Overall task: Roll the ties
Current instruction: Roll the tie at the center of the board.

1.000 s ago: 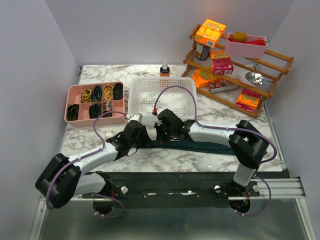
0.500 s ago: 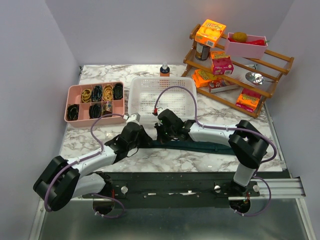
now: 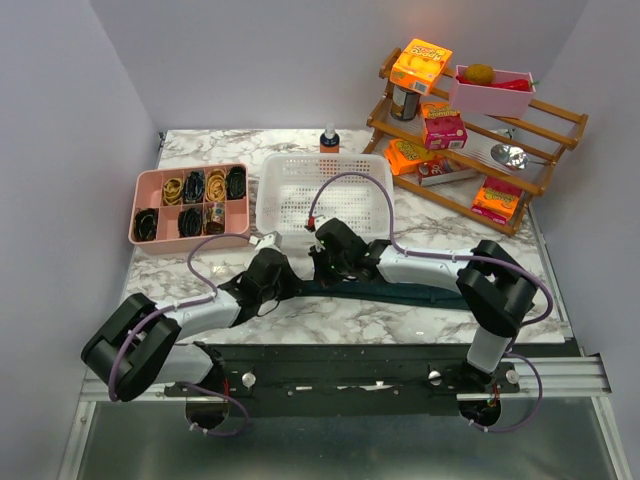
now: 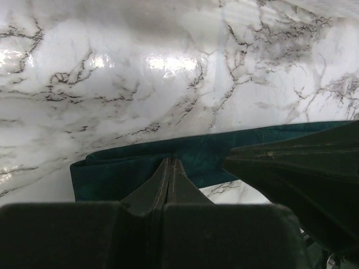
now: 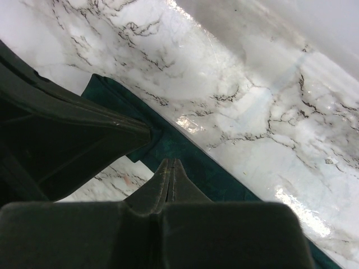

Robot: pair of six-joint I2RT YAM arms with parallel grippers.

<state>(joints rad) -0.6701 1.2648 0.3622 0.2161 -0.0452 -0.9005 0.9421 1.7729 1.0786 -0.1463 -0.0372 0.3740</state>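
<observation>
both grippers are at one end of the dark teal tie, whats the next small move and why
Probably fold the pinched end over onto the strip to start the first turn. The left gripper and right gripper both look shut on the same end of the dark teal fabric necktie. It lies flat along the marble table, with no coil formed yet.
</observation>
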